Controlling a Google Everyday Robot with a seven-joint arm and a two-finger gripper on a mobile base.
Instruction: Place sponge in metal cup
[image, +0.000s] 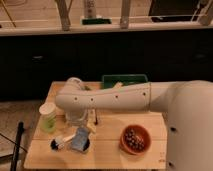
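On the desk (110, 155) the sponge (80, 138) sits just nearer than the metal cup (75, 118), with the end effector (92, 122) just behind that cup (bowl (135, 140) farther right, smaller cup (48, 118) left).

No text, label, brand or number is legible (on any surface shown). Gripper (92, 121) sits under the arm (115, 97), near the sponge (80, 138).

This is looking like a lab: a dark partition is running under a pale rail (150, 28), and a wooden bench (110, 153) is carrying a green cup (48, 120) and an orange bowl (123, 140), the tool (92, 121) hanging low over it.
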